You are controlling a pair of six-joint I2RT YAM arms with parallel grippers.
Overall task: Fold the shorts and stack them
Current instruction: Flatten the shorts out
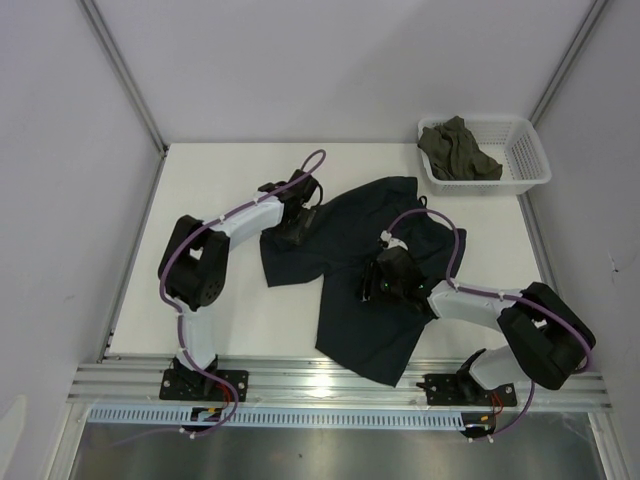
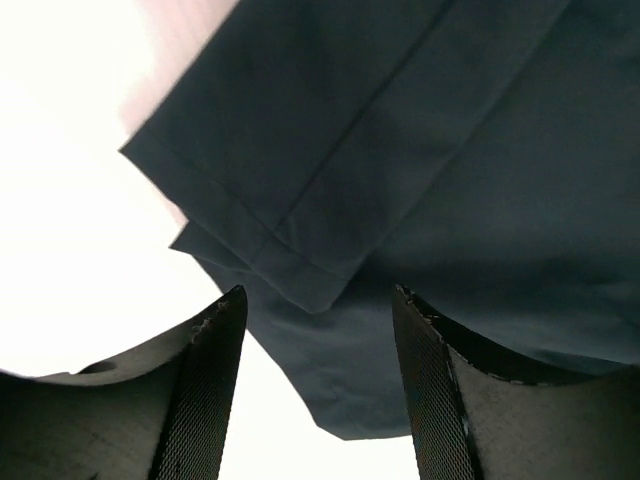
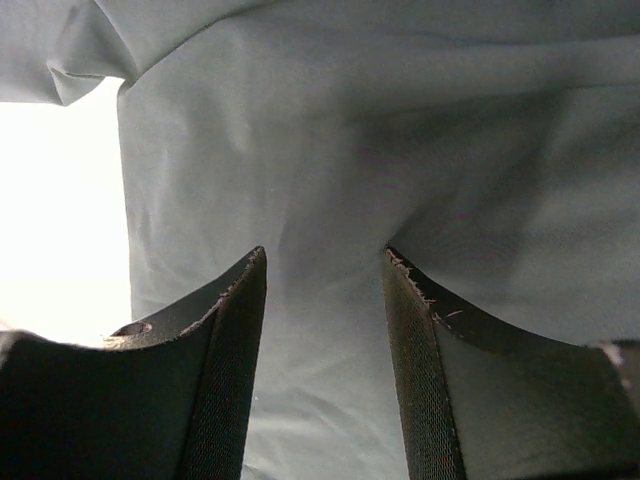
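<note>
The white counter (image 1: 200,300) is carrying two things. The dark shorts (image 1: 355,330) are lying spread and a little rumpled across its middle. One leg is running down to the near edge, and the other is pointing left, its hem lying flat on the bare surface. A white slatted basket (image 1: 535,160) is sitting in the far right corner, just beside the far edge of the shorts; whether the two are touching is hard to tell from above. The left side is showing bare white.
</note>
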